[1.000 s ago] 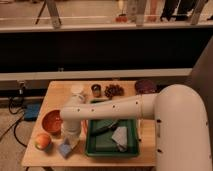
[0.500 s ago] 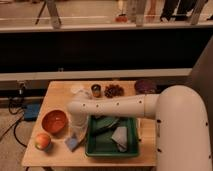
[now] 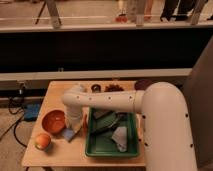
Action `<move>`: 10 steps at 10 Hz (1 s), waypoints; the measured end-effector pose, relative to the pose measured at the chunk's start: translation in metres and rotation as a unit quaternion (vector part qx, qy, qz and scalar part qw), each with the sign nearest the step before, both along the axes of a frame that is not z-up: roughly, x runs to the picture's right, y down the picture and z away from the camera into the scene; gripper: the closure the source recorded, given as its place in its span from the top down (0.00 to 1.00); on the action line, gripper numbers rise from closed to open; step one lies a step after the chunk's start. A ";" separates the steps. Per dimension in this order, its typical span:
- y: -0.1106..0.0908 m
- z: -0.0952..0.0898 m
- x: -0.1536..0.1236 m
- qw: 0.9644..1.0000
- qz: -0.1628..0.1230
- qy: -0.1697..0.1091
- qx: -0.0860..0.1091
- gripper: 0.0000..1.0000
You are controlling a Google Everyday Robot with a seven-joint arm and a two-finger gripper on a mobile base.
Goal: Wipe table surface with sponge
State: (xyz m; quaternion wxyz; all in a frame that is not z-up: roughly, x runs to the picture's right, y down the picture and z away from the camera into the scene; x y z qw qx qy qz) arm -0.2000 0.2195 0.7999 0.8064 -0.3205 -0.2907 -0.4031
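Observation:
The light tan table surface (image 3: 55, 155) stands in the middle of the camera view. The small light-blue sponge (image 3: 68, 134) lies flat on it, between the orange bowl (image 3: 53, 121) and the green tray (image 3: 95, 149). My white arm reaches in from the right and bends down over the sponge. My gripper (image 3: 71, 130) is directly on top of the sponge, shut on it and pressing it on the table. The wrist hides the fingertips and the far part of the sponge.
An orange-red apple (image 3: 42, 141) sits at the front left corner. The green tray holds a pale grey folded piece (image 3: 120, 138). Dark small items (image 3: 114, 87) line the back edge. A blue object (image 3: 31, 111) and cables lie on the floor at left.
The gripper and the sponge have slid together from the table's front edge towards the back, ending beside the orange bowl. The bowl, apple and tray have stayed put.

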 end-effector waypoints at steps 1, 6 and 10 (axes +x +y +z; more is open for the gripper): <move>0.000 0.001 -0.009 1.000 -0.003 -0.007 0.001 0.00; 0.020 -0.007 -0.029 0.999 -0.010 -0.044 -0.009 0.00; 0.056 -0.045 -0.027 0.998 -0.020 -0.061 -0.026 0.00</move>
